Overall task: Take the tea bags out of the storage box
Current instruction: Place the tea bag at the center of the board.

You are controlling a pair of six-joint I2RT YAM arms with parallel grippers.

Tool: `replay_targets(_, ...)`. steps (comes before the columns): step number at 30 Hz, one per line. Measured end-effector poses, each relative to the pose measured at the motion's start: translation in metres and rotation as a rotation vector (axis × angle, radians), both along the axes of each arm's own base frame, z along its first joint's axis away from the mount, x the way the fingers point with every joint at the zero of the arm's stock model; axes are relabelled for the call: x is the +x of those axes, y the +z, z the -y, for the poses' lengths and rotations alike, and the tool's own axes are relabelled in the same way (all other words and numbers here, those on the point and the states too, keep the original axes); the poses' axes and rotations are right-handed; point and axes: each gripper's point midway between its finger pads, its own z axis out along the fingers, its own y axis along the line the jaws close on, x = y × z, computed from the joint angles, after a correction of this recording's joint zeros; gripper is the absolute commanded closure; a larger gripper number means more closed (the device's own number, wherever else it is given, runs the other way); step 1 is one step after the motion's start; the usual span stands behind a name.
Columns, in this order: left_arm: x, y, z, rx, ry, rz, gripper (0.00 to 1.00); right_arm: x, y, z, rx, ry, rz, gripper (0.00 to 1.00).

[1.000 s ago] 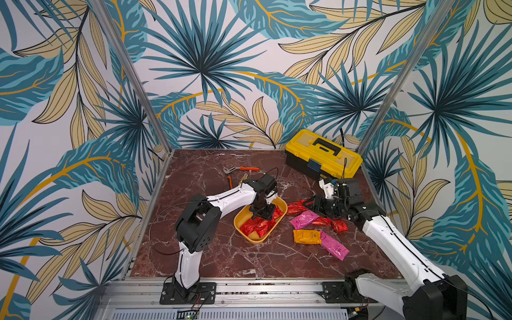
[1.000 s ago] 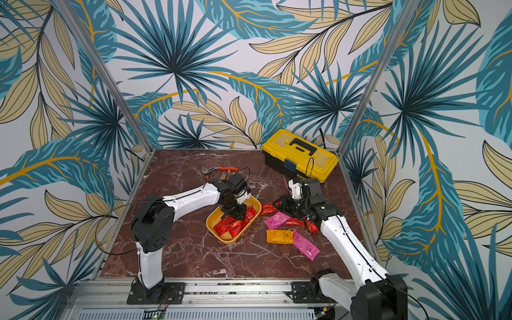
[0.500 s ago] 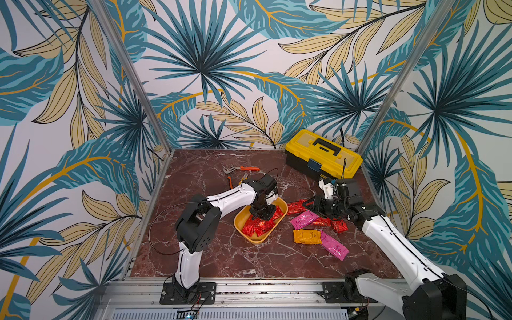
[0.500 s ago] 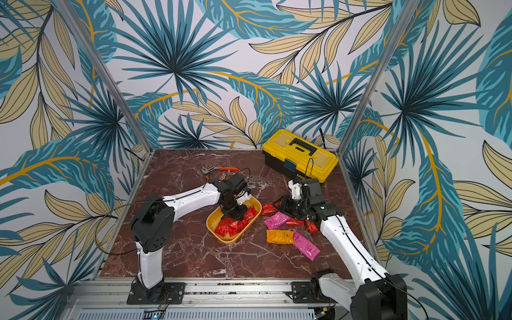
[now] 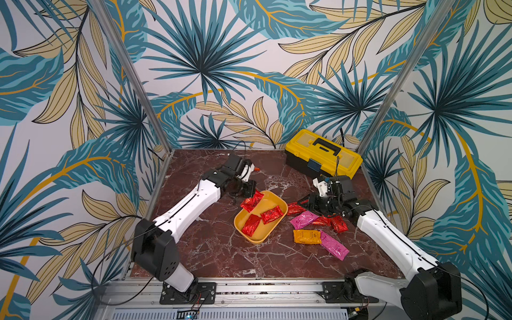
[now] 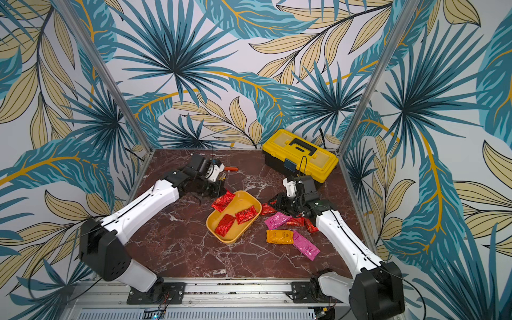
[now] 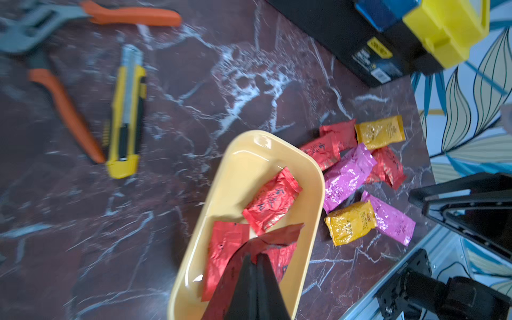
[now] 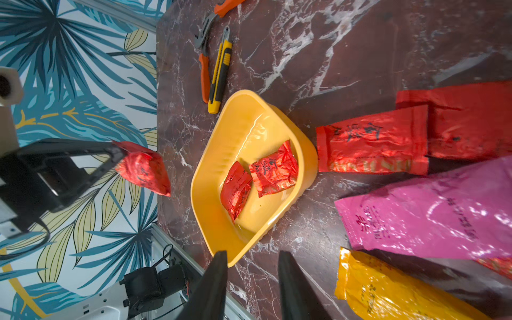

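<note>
The storage box [image 5: 266,203] is a shallow yellow tray at mid-table, seen in both top views, with two red tea bags [image 5: 271,214] lying in it. My left gripper [image 7: 253,256] is shut on a third red tea bag [image 7: 274,238], which hangs above the tray's far left end [image 6: 223,201]. Several more tea bags lie on the marble to the right of the tray: pink [image 5: 304,219], orange [image 5: 307,236] and red [image 5: 339,224]. My right gripper [image 8: 252,255] is open and empty, well above the table by the tray's right side [image 8: 304,138].
A yellow-and-black toolbox [image 5: 322,156] stands at the back right. Orange-handled pliers [image 7: 63,105] and a yellow utility knife [image 7: 126,116] lie at the back left behind the tray. Patterned walls close in three sides.
My left gripper shut on a red tea bag inside the tray and drew it up and back toward the tray's far left end. The right arm has shifted slightly.
</note>
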Motion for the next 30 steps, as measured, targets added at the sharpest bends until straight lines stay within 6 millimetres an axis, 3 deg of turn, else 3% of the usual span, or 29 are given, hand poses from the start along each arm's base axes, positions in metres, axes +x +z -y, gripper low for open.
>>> replay_targets(2,0.000,-0.006,-0.032,-0.010,0.100,-0.010,0.90,0.000,0.002,-0.013,0.000,0.029,0.007,0.64)
replay_targets(4,-0.003,-0.024,-0.060,-0.007,0.186,-0.053,0.90,0.001,0.005,-0.025,0.003,0.054,0.012,0.64)
replay_targets(8,-0.017,-0.072,-0.091,0.007,0.294,-0.173,0.94,0.005,0.005,-0.045,0.009,0.089,0.016,0.65)
replay_targets(14,-0.038,-0.126,-0.103,0.004,0.360,-0.308,0.95,0.002,-0.004,-0.063,0.003,0.123,-0.002,0.65)
replay_targets(23,-0.037,-0.155,-0.103,-0.008,0.392,-0.359,0.94,0.003,-0.004,-0.064,-0.008,0.119,0.006,0.65)
replay_targets(25,-0.037,-0.158,-0.104,-0.008,0.397,-0.365,0.88,0.003,-0.005,-0.063,-0.011,0.116,0.007,0.65)
replay_targets(30,-0.036,-0.159,-0.111,0.002,0.423,-0.369,0.49,0.003,-0.004,-0.062,-0.015,0.112,0.010,0.65)
